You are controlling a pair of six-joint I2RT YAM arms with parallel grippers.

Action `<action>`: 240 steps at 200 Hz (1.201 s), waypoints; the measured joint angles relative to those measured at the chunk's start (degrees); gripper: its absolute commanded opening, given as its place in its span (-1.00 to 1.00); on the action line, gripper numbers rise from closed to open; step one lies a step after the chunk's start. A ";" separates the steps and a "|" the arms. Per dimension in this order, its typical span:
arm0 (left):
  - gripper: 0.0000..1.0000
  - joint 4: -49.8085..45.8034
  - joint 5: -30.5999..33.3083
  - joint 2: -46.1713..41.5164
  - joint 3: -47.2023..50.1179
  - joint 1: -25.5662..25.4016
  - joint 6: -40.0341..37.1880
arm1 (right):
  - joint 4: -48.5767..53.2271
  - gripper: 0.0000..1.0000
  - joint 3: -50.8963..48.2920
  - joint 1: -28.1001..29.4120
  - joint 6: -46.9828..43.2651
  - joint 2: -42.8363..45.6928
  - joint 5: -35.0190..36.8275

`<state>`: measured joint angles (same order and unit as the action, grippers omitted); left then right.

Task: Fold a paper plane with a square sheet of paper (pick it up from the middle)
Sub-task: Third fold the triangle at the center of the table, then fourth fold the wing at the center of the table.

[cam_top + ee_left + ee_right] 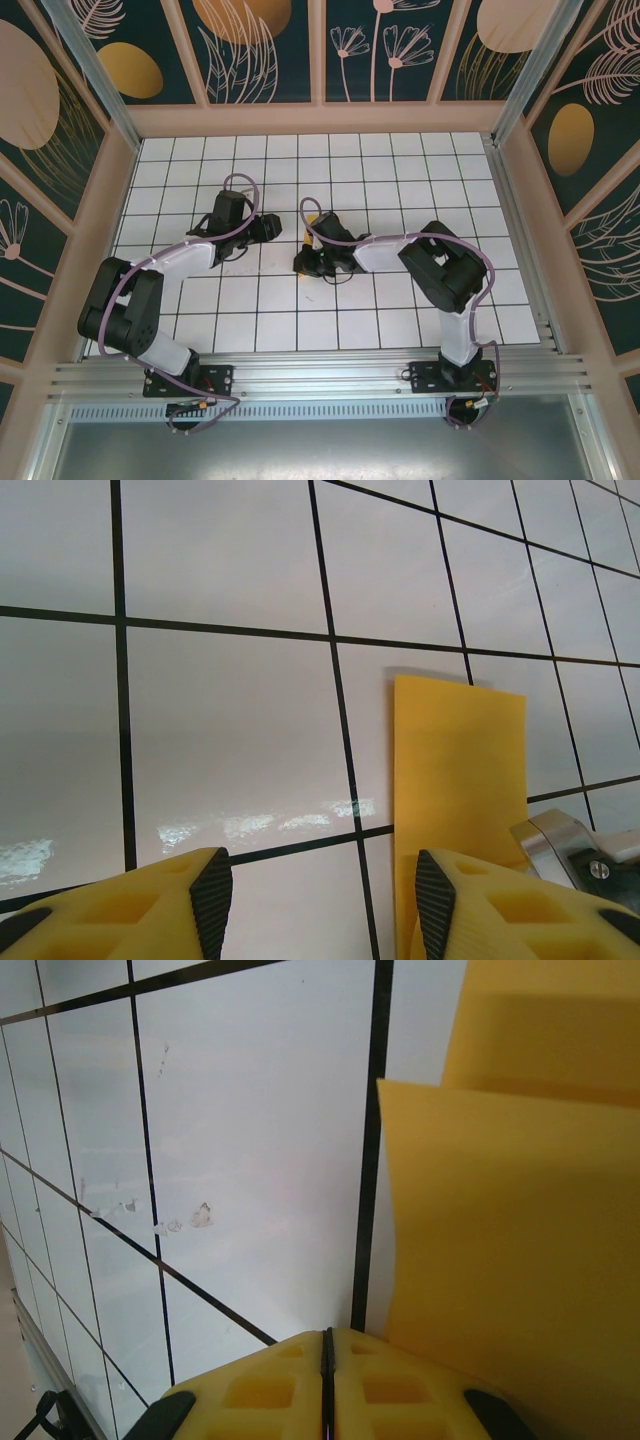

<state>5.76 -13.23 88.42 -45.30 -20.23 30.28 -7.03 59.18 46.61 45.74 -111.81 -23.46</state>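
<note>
The square sheet of paper (460, 780) is a folded orange-yellow strip on the white tiles, its far edge casting a thin shadow. My left gripper (320, 880) is open and holds nothing; its right finger overlaps the strip's near end. In the right wrist view the paper (520, 1240) shows two layers, the upper one bowed up, right beside my right gripper (327, 1340), whose jaws are shut with nothing showing in the seam. From above, the left gripper (272, 228) is over bare tiles and the right gripper (303, 262) is mid-table over a sliver of paper (307, 228).
The tiled floor (400, 180) is ringed by a low wooden wall (320, 118) and an aluminium rail (320, 375) at the near edge. The right gripper's metal bracket (560, 845) sits close to my left gripper's right finger. A few small scuffs (200, 1215) mark the tiles.
</note>
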 measured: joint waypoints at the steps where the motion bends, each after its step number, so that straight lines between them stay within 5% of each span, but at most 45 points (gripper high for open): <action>1: 0.08 0.00 0.00 0.00 0.00 0.00 0.00 | 0.02 -0.76 0.02 0.02 -0.02 -0.02 0.00; 125: 0.09 0.00 -0.11 0.00 0.00 0.00 -0.02 | 2.40 -0.75 1.33 1.09 -0.04 -0.59 0.92; 175: 0.17 1.29 -6.93 0.00 0.66 0.00 0.11 | 3.89 -0.61 -1.36 0.68 -0.98 7.78 4.98; 208: -0.13 2.14 -12.66 0.00 1.05 0.00 1.73 | 0.90 -0.49 -7.91 -5.81 -0.87 20.22 6.75; 240: -0.48 4.00 -18.21 0.00 1.27 -0.26 3.48 | -2.03 -0.41 -14.49 -14.16 -0.44 22.34 6.51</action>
<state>9.76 -31.44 88.42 -44.03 -20.49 33.76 -9.06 44.69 32.45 45.30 -89.47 -16.95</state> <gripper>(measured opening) 0.304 0.289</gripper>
